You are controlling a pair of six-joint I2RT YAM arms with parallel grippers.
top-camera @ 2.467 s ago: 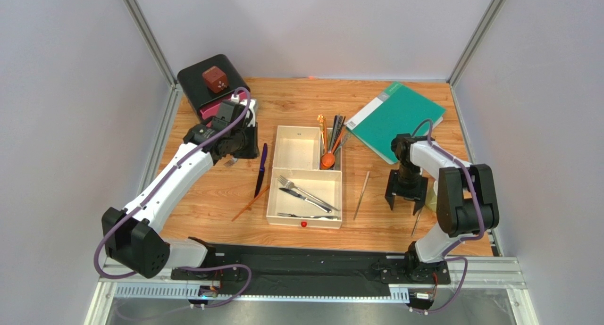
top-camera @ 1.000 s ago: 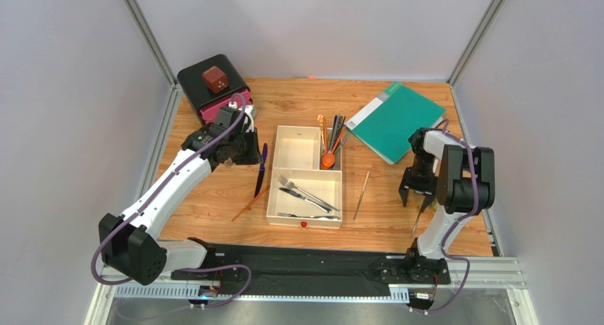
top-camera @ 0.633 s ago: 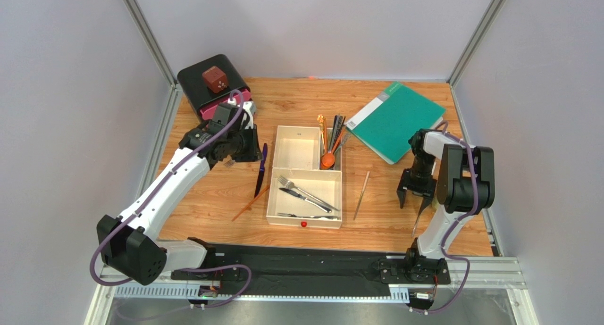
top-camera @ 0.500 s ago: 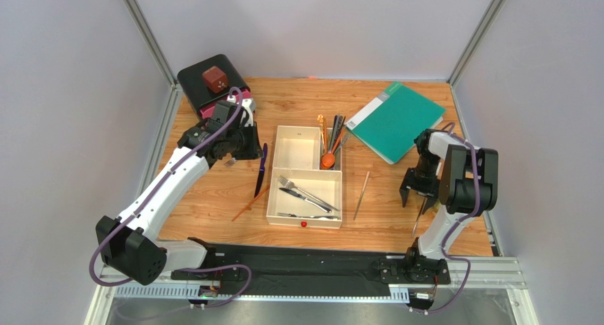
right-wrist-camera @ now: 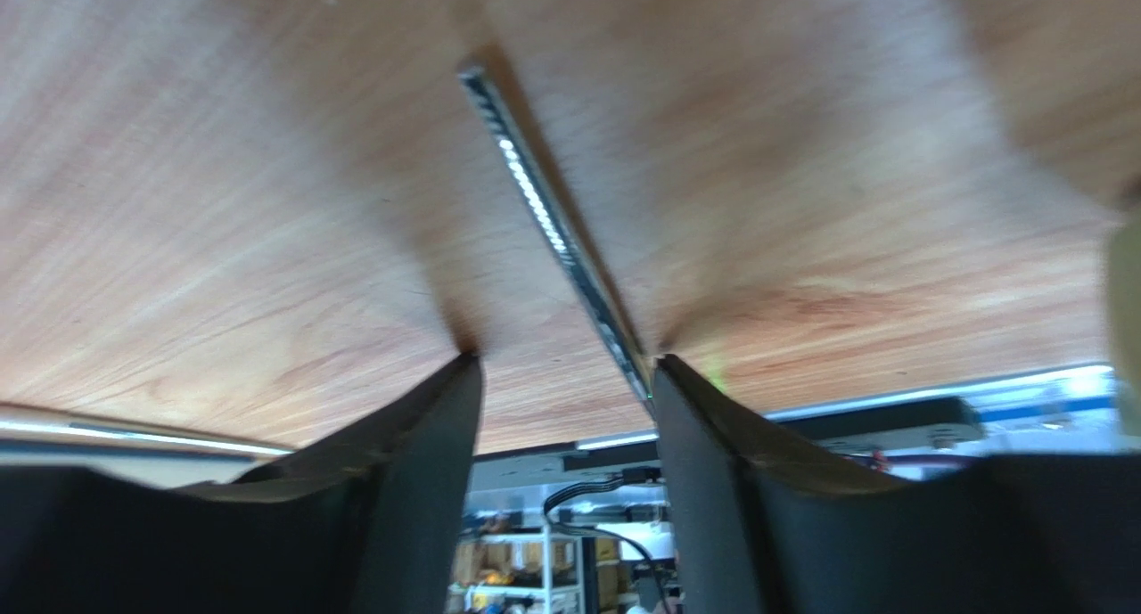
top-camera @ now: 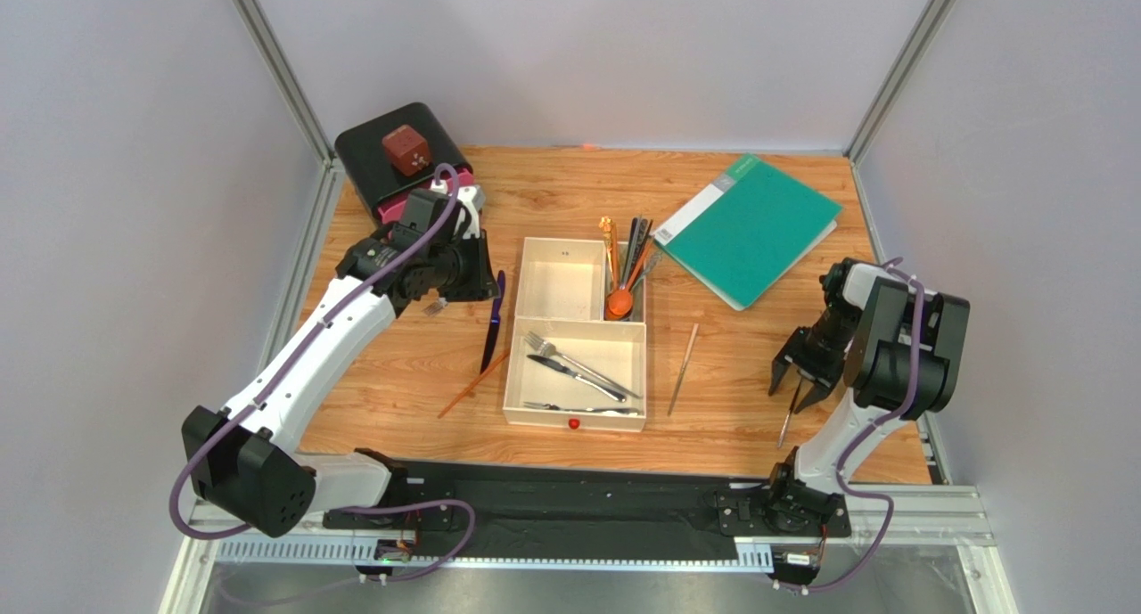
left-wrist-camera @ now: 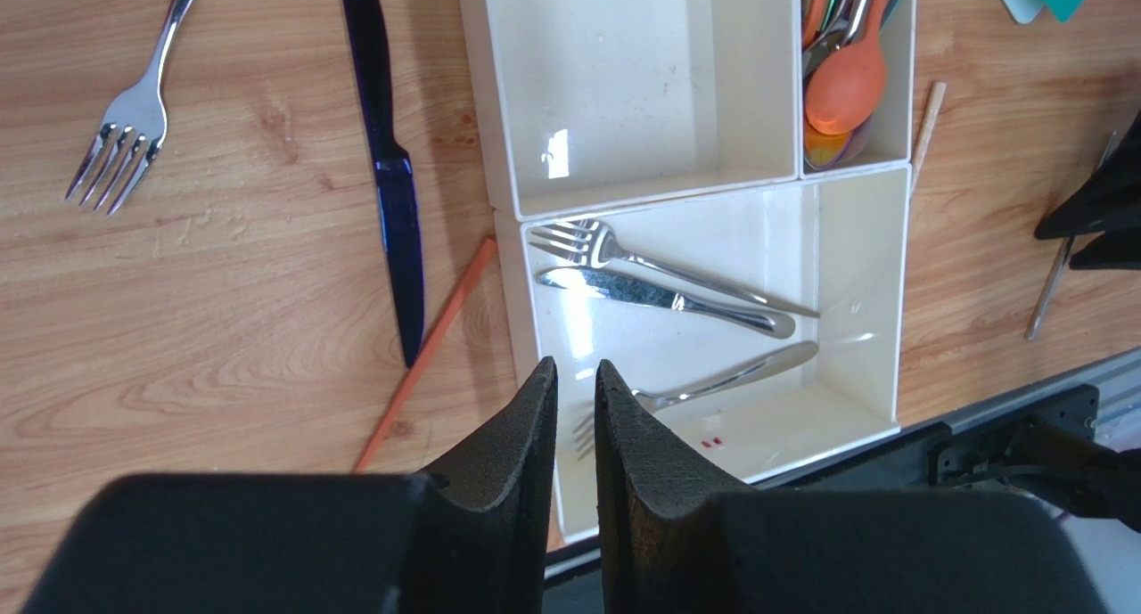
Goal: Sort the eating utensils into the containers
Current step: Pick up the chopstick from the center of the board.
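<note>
Right hand [right-wrist-camera: 563, 363] low, jaws apart, slim utensil [right-wrist-camera: 543, 213] lying between fingers

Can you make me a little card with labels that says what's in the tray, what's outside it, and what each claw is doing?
Tray: silver cutlery in the big part, orange spoon and more in a small part
Outside tray: blue-purple knife, orange chopstick, silver fork, pale chopstick
Left claw: slightly open, holding nothing
Right claw: open, straddling a thin metal stick
</note>
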